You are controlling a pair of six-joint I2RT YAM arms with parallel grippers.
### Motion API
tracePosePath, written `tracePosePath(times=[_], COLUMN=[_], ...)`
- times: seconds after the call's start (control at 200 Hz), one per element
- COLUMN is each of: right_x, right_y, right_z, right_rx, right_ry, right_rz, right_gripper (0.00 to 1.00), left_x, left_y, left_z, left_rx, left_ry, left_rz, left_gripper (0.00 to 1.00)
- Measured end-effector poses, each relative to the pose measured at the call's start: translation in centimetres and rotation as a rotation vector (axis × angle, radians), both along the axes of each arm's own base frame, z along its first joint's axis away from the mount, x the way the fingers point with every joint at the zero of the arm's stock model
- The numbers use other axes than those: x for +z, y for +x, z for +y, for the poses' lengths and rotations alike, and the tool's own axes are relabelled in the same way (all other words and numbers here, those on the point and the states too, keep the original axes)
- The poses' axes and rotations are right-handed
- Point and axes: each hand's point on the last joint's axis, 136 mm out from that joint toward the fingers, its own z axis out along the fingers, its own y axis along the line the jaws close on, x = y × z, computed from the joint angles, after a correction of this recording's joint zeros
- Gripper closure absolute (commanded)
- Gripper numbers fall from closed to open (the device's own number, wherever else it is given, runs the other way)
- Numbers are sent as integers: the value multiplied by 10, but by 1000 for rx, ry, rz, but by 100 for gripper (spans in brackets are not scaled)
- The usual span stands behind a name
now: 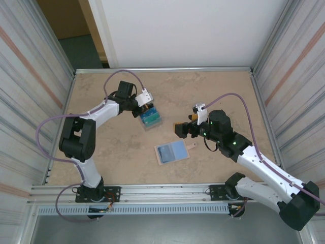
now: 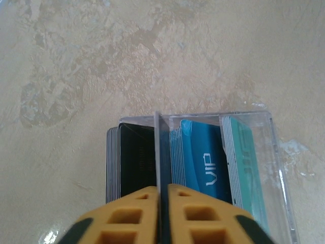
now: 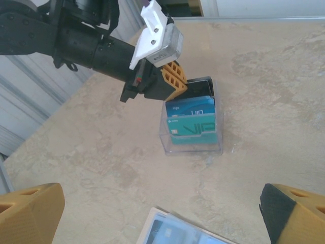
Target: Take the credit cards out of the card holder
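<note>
Looking at the credit cards [image 1: 150,118] [image 2: 203,162] [image 3: 193,122], I see them standing on edge in a clear plastic box [image 1: 146,127] [image 2: 277,168] [image 3: 190,148]. They sit in three stacks: black, then blue, then teal. The box rests on the table [image 1: 218,101], left of centre.

The card holder [image 1: 171,151] [image 3: 172,231] lies apart from the box, nearer the arm bases. It is spread open and flat with its pale blue inner faces up, and its small tab [image 1: 192,146] points toward the right arm.

My left gripper [image 1: 144,108] [image 2: 163,189] [image 3: 180,86] is at the box's black-card end. Its yellow fingers are almost together on either side of a thin clear upright panel. I cannot tell whether they pinch that panel or merely flank it.

My right gripper [image 1: 179,129] [image 3: 161,195] hangs above bare table between the box and the card holder, touching neither. Its jaws are spread wide with nothing between them.
</note>
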Motion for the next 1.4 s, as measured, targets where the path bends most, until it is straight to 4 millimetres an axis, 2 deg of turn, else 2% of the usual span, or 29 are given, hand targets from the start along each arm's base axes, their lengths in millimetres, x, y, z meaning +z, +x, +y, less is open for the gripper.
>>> tracePosePath(times=[0.321, 0.391, 0.421, 0.571, 0.666, 0.752, 0.832, 1.007, 1.077, 1.223, 1.398], right_x=[-9, -16, -20, -39, -50, -60, -70, -95, -105, -128, -157], right_y=[1, 3, 4, 8, 9, 4, -1, -14, -21, -35, -49], right_z=[0, -2, -3, -6, -3, 0, 4, 14, 20, 31, 43], right_rx=[-9, -28, -36, -90, -105, -109, -110, -100, -90, -63, -28], right_ry=[-18, -32, -42, -111, -157, -197, -236, -331, -377, -459, -555], right_rz=[31, 52, 61, 125, 154, 182, 213, 288, 319, 378, 440], right_gripper=[1, 1, 1, 0, 2, 6, 11, 24, 27, 36, 44], left_x=[2, 10, 14, 43, 60, 72, 79, 78, 74, 71, 75], left_y=[1, 1, 1, -2, -5, -9, -19, -56, -70, -87, -104], left_z=[1, 1, 1, 5, 11, 16, 15, 0, 1, 21, 56], left_rx=[5, 8, 11, 56, 103, 175, 229, 338, 392, 567, 782], left_ry=[1, -6, -11, -40, -54, -60, -52, -49, -60, -117, -238], left_rz=[-5, -20, -26, -75, -112, -145, -176, -219, -213, -206, -200], left_gripper=[77, 75, 71, 64, 47, 21, 2, 1, 1, 1, 1])
